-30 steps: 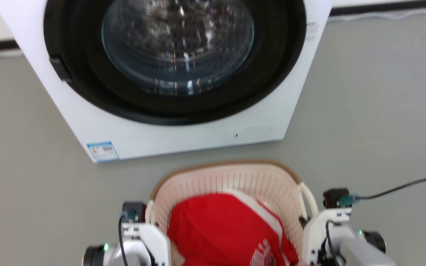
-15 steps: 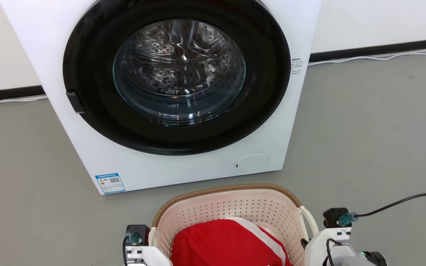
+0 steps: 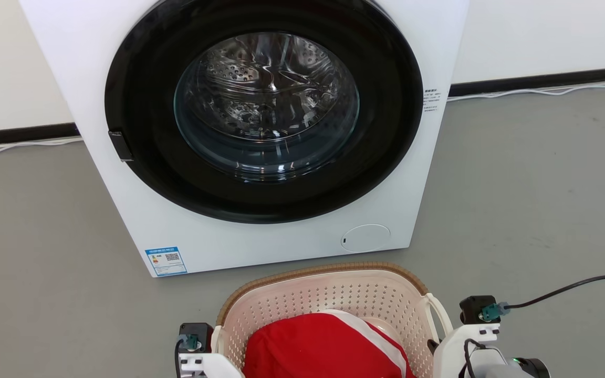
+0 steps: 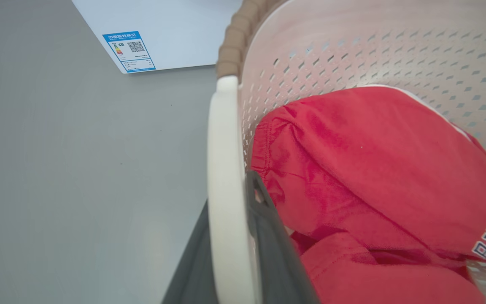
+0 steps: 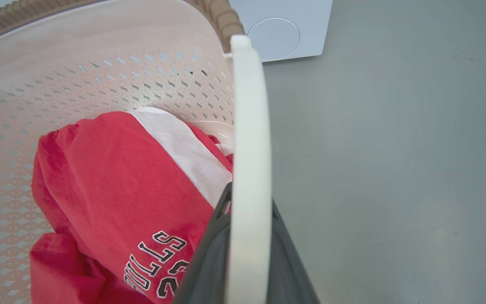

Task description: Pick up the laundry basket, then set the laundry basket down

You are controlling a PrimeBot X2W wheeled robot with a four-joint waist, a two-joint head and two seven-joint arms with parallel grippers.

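The cream perforated laundry basket [image 3: 334, 294] with its brown woven rim sits at the bottom middle of the head view, just in front of the washing machine. A red garment with white stripe [image 3: 323, 346] fills it. In the left wrist view my left gripper [image 4: 228, 198] is shut on the basket's white left loop handle [image 4: 222, 147], one dark finger on each side. In the right wrist view my right gripper [image 5: 249, 200] is shut on the right loop handle [image 5: 249, 126] the same way. I cannot tell whether the basket's base touches the floor.
A white front-loading washing machine [image 3: 139, 210] with a shut round glass door stands close behind the basket. A black cable [image 3: 570, 286] trails right from my right wrist. White cords [image 3: 544, 90] run along the wall. Bare grey floor [image 3: 518, 210] lies to both sides.
The whole head view has shifted: the washing machine now sits lower and slightly to the right, so the camera moved. Both grippers stay on the handles, and the basket keeps its place between them.
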